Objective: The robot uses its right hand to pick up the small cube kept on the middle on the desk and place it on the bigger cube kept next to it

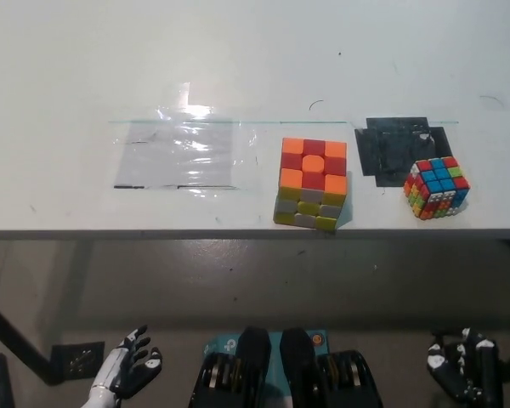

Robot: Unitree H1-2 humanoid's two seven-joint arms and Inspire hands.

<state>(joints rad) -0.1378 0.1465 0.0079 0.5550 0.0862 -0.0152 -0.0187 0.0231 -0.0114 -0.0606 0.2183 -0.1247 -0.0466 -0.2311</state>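
Right robot hand (463, 367) hangs low below the table (68, 68) edge, fingers loosely curled, holding nothing; left robot hand (134, 364) idles too. Small cube (437, 188) sits right of the bigger cube (313, 184), apart. I'd approach from above, pinch opposite faces.

bigger cube (313, 184) mid-desk (238, 51), near front edge | small cube (437, 188) to its right, apart

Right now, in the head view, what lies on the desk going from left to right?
Clear plastic sheet → bigger cube → black patch → small cube.
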